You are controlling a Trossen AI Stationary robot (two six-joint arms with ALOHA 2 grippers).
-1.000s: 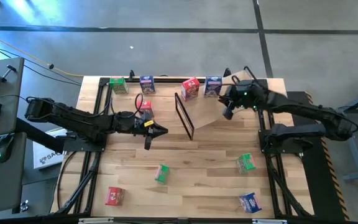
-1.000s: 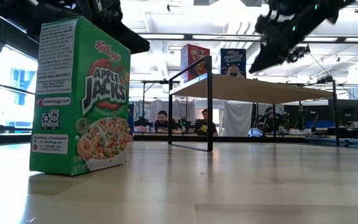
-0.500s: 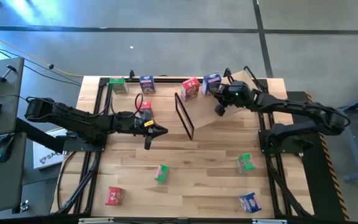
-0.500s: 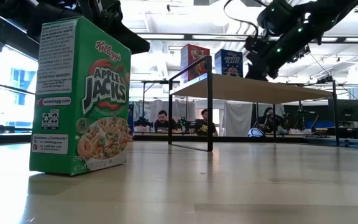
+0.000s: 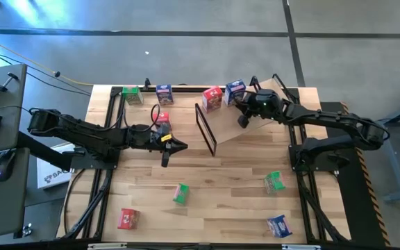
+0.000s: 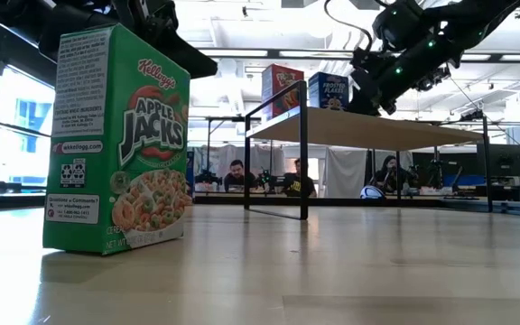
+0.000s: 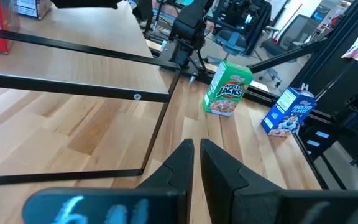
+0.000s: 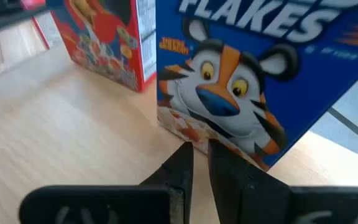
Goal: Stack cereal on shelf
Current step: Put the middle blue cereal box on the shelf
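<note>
The shelf (image 5: pixel 273 123) is a plywood board on a thin black frame, right of the table's middle. On its far end stand a red cereal box (image 5: pixel 212 98) and a blue cereal box (image 5: pixel 235 90), close together. My right gripper (image 5: pixel 244 104) is shut, its tips at the blue box (image 8: pixel 247 74), with the red box (image 8: pixel 104 37) just beyond. My left gripper (image 5: pixel 180 146) hangs shut over the table left of the shelf, holding nothing; the left wrist view shows its shut fingers (image 7: pixel 195 149). My right gripper has its shut fingertips (image 8: pixel 182 158) against the blue box's printed front face, at its bottom edge (image 8: pixel 211 132). They come from the table's right side, slanting down. The box stands on its base on the shelf board (image 8: pixel 73 137).
More cereal boxes stand around the table: green (image 5: pixel 132 95) and blue (image 5: pixel 164 93) at the far edge, red (image 5: pixel 162 118) behind my left gripper, green (image 5: pixel 180 194), red (image 5: pixel 128 219), green (image 5: pixel 275 182) and blue (image 5: pixel 278 226) nearer. People sit beyond the table.
My right gripper has gone down and toward the table's far left, up to the blue box on the shelf. The blue box has slid a little toward the red box and turned slightly. My left arm has kept still.
</note>
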